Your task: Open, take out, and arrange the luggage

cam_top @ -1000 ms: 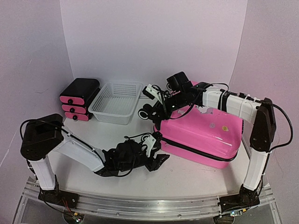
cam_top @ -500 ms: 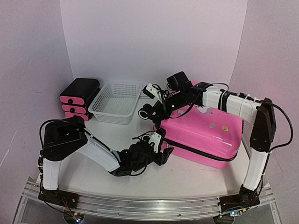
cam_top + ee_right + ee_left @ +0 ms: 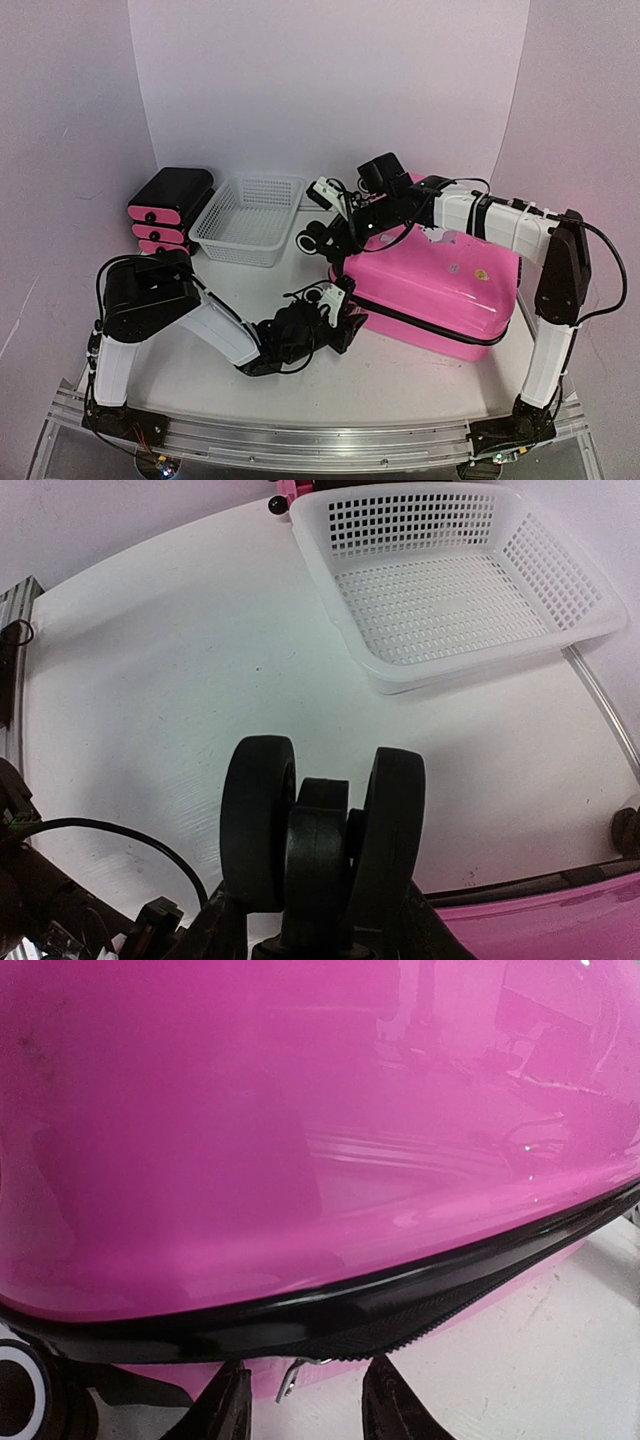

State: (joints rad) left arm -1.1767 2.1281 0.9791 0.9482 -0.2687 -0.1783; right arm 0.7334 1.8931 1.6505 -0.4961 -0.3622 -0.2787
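Note:
The luggage (image 3: 440, 280), a glossy pink hard shell with a black zipper band (image 3: 400, 1305), lies flat at the right and fills the left wrist view (image 3: 300, 1110). My left gripper (image 3: 350, 320) is low at its near left corner. In its own view the left gripper (image 3: 305, 1400) is open, its black fingertips either side of the hanging silver zipper pull (image 3: 292, 1378) without touching it. My right gripper (image 3: 338, 236) reaches over the case's far left end. There the right gripper (image 3: 320, 925) is shut on the black twin caster wheel (image 3: 320, 830), which sticks up between its fingers.
A white mesh basket (image 3: 250, 218) stands at the back left, also seen in the right wrist view (image 3: 450, 580). A small black drawer unit with pink fronts (image 3: 168, 212) sits to its left. A metal rail (image 3: 300, 445) runs along the near edge.
My left arm has pushed forward and right up to the luggage's corner, and its jaws have narrowed around the zipper pull. The right arm and the luggage have stayed put.

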